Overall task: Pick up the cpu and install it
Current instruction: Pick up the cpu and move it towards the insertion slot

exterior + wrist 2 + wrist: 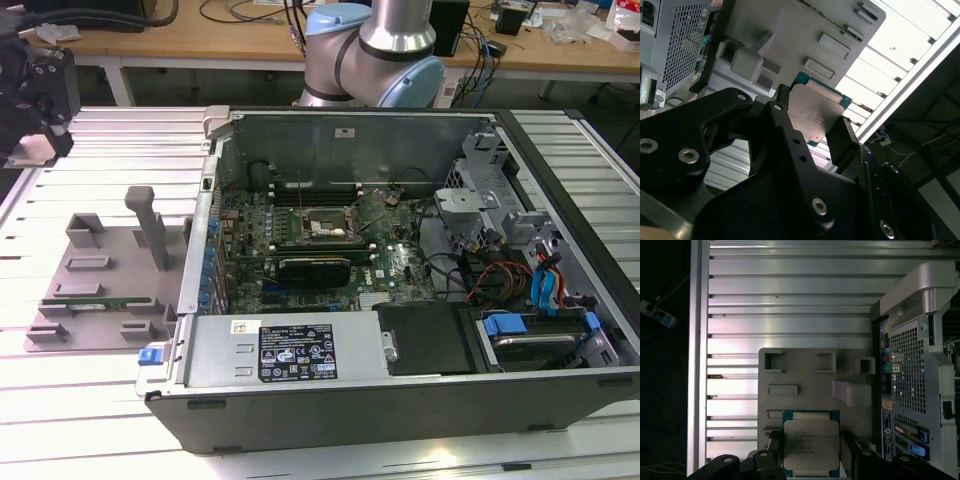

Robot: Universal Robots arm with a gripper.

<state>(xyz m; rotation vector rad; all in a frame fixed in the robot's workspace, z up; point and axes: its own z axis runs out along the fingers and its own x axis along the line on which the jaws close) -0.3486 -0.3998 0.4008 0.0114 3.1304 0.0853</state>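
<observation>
The cpu [811, 445], a flat square chip with a silver-grey top plate and a blue-green rim, sits between my gripper's [811, 454] two black fingers [773, 452]. In the second wrist view the cpu [815, 114] is held the same way by the gripper [812, 122], well clear of the grey fixture tray [805, 30] behind it. In the exterior view my gripper [35, 95] hangs at the far upper left, above the slatted table and beyond the tray [100, 275]. The motherboard's cpu socket [328, 230] lies open inside the computer case [400, 400].
A green memory stick [88, 302] lies on the grey tray, which also has an upright post [150, 225]. A black graphics card [315, 267] sits in the case below the socket. Cables and drive bays fill the case's right side. The arm's base [375, 55] stands behind the case.
</observation>
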